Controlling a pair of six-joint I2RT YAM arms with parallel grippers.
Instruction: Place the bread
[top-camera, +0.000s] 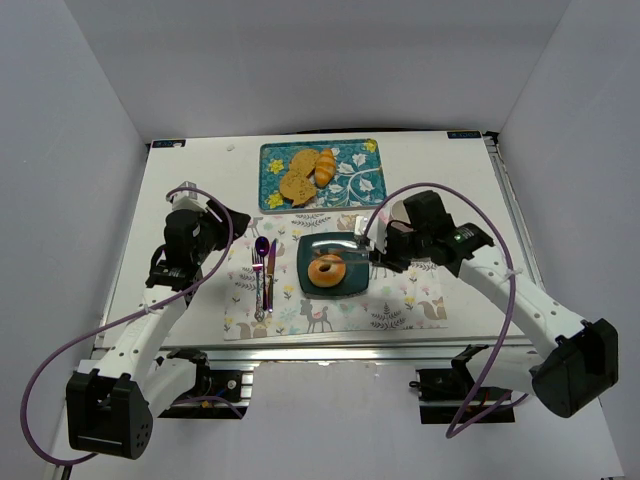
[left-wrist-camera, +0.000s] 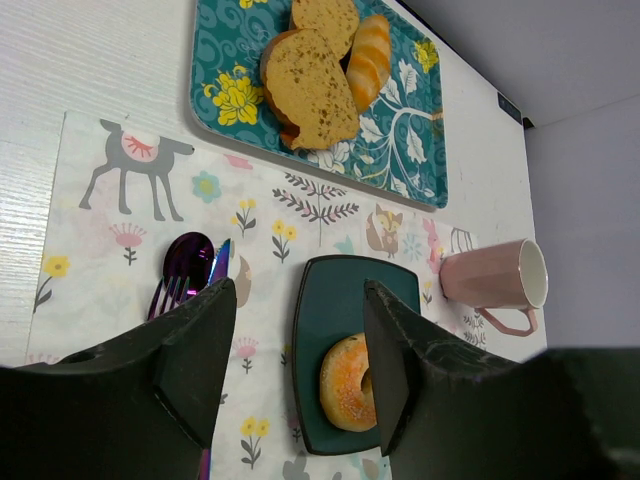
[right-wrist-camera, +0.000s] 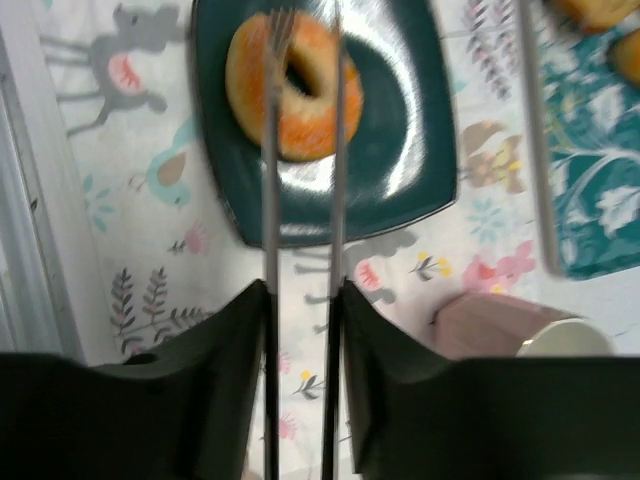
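Grey walls close around the white table (top-camera: 190, 180), where a patterned placemat (top-camera: 400, 310) lies in front of both arms. Your left gripper (left-wrist-camera: 297, 330) stands wide and empty above the mat. The cutlery (left-wrist-camera: 190, 275) lies just ahead of its left finger, and the tray (left-wrist-camera: 410, 130) with toast (left-wrist-camera: 310, 85) and a croissant (left-wrist-camera: 368, 55) sits further ahead. The bread (left-wrist-camera: 345, 382) rests on the dark plate (left-wrist-camera: 330, 290), ahead of that gripper and close by its right finger. Your right gripper (right-wrist-camera: 303, 290) is narrow, squeezing what looks like a pair of thin metal tongs (right-wrist-camera: 270, 200), though the view is blurred. Their prongs reach forward over the bread, one crossing it, the other along its edge. The pink mug (right-wrist-camera: 490, 325) sits close beside one finger.
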